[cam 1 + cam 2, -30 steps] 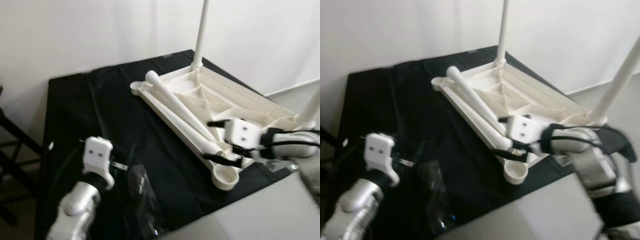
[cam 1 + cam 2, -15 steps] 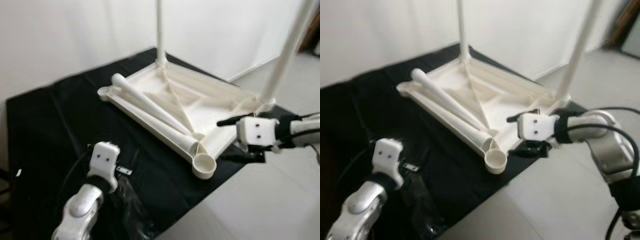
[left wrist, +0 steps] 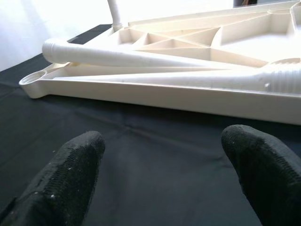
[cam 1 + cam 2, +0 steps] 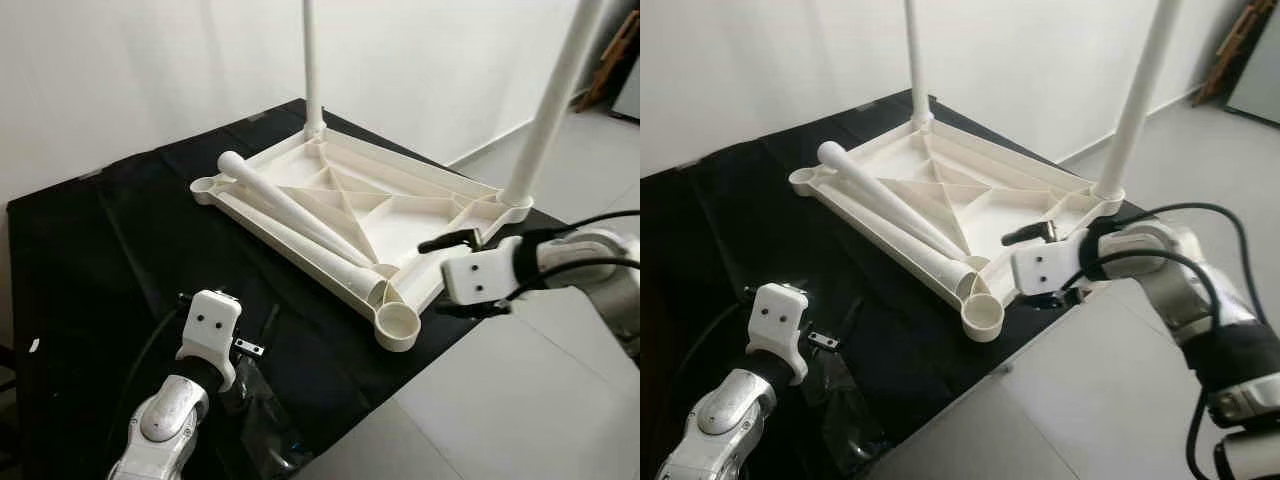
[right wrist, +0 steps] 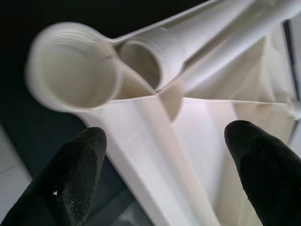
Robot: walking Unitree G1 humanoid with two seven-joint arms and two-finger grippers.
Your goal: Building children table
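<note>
A white plastic tabletop [image 4: 420, 215] lies upside down on a black cloth [image 4: 120, 250]. One leg [image 4: 310, 60] stands upright in its far corner and another leg [image 4: 548, 100] in its right corner. Two loose legs [image 4: 300, 215] lie along its near-left edge. The near corner socket [image 4: 397, 322] and the left corner socket [image 4: 204, 186] are empty. My right gripper [image 4: 442, 276] is open at the tabletop's near-right edge, beside the near socket [image 5: 70, 66], its fingers [image 5: 77, 174] spread on either side of the rim. My left gripper [image 3: 164, 174] is open over bare cloth, short of the tabletop's long edge [image 3: 155, 92].
A crumpled clear plastic bag [image 4: 265, 425] lies on the cloth beside my left arm [image 4: 175, 405]. Grey floor [image 4: 520, 400] runs along the cloth's near-right edge. A white wall [image 4: 150, 70] stands behind. Wooden pieces [image 4: 612, 50] lean at the far right.
The camera has swung, shifting the whole picture. My right gripper has drawn back from the loose legs' ends to the tabletop's near-right edge. The left arm has stayed low over the cloth.
</note>
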